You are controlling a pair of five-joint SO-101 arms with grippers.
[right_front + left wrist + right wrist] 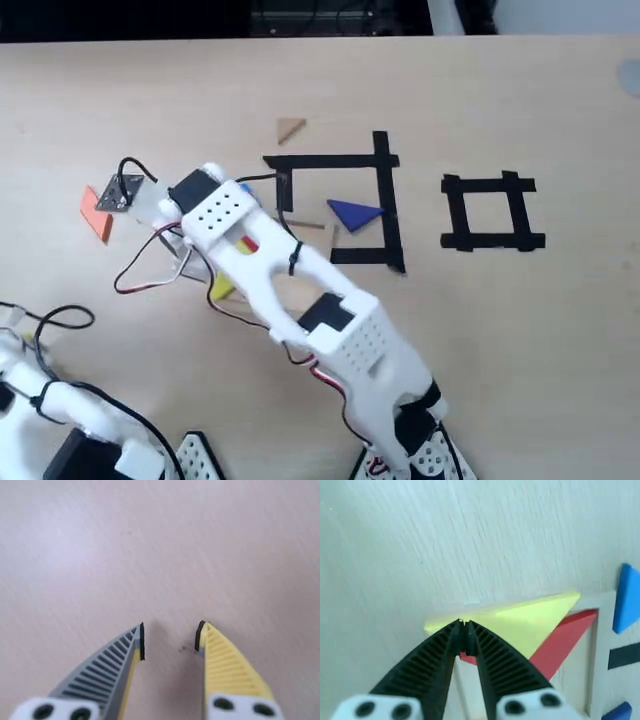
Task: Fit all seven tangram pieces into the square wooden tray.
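My right gripper [464,630] is shut, its black fingertips meeting on the near edge of a yellow triangle [520,622]. That triangle lies partly over a red piece [562,640]. A blue piece [625,597] lies just beyond them. From above, the right arm [300,290] covers most of this; a yellow corner [222,289] shows beneath it. A blue triangle [355,213] and a tan piece [325,232] sit inside a black tape square [382,200]. A tan triangle [291,128] lies behind that square and an orange piece [97,213] lies far left. My left gripper [171,640] is open over bare table.
A second, smaller black tape square [492,213] is marked to the right. The left arm [40,400] rests at the front left corner with loose cables [60,318]. Both arm bases stand along the front edge. Bare tabletop spreads to the right and back.
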